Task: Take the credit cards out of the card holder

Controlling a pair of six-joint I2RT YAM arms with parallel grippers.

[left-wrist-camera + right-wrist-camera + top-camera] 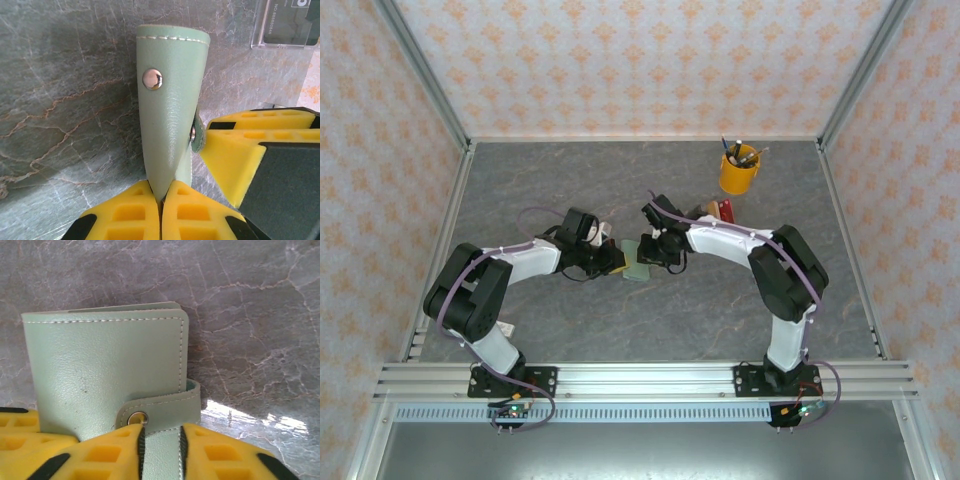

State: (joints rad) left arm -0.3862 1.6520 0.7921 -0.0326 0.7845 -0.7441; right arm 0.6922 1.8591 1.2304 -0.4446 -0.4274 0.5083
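Grippers at two edges of one wallet. Nearest, my left gripper (161, 192) is pressed together on the lower edge of the small pale mint-green leather bifold card holder (170, 115). The holder rises straight away from the fingers, folded closed over the grey marbled table (60, 100). My right gripper (161, 437) is partly open at its narrow green snap strap (162, 402), with the body just beyond and to the left. I judge the strap must pull away from the left arm, and that the credit cards lie inside. Farther off stands a round yellow pen cup (738, 175).
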